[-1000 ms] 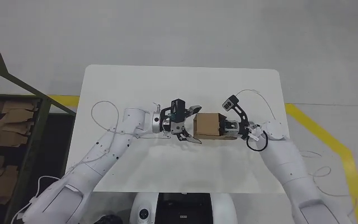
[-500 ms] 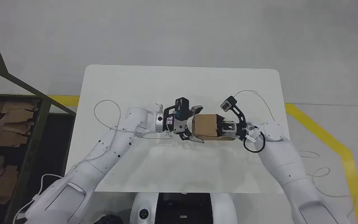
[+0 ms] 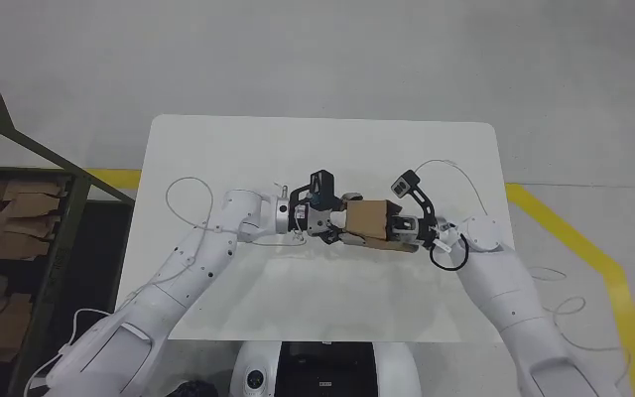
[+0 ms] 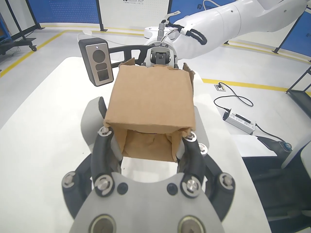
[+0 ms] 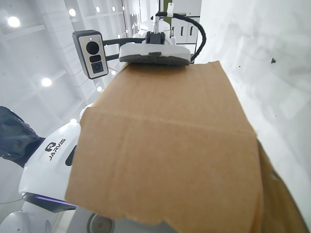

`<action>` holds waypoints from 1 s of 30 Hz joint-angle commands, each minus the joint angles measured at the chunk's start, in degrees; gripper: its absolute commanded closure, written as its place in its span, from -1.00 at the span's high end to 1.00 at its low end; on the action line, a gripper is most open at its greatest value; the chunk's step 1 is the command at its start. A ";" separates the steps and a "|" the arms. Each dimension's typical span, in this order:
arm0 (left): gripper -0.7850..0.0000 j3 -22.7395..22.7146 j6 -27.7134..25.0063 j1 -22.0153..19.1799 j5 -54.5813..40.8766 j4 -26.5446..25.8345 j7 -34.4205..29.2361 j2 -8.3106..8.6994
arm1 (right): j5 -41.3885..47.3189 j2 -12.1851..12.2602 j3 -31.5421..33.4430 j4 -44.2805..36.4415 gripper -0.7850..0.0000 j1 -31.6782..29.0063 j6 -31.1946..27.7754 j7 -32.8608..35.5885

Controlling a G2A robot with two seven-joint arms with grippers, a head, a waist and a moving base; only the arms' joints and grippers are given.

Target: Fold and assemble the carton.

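A brown carton hangs between both arms over the middle of the white table. My left gripper clasps its open end. In the left wrist view the two fingers press against the carton from either side, and the hollow inside shows. My right gripper holds the opposite end, where loose flaps stick out. That gripper shows behind the carton in the left wrist view. The right wrist view looks along a carton side to a finger of the left gripper pressing on the far end.
A dark rack with flat cardboard pieces stands off the table's left edge. A power adapter with its cable lies on the floor beyond the table. Bare tabletop lies on all sides of the carton.
My left gripper moved right onto the carton's end and its wide-open fingers closed onto its sides. The right gripper and carton shifted slightly left.
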 commanded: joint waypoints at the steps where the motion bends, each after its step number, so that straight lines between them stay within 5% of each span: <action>1: 0.40 0.00 -0.08 0.00 -0.26 -0.11 -0.17 -0.04 | -0.34 0.05 0.02 0.15 -1.00 -0.03 0.01 -0.26; 21: 0.15 0.23 -0.63 0.03 -2.31 -0.13 -1.00 -0.35 | -0.41 -0.42 -1.86 0.36 -1.00 0.29 -0.20 -1.18; 30: 0.29 0.29 -0.63 0.09 -2.64 -0.37 -0.82 -0.30 | 1.16 -0.77 -2.48 1.27 -1.00 0.61 -0.53 -0.73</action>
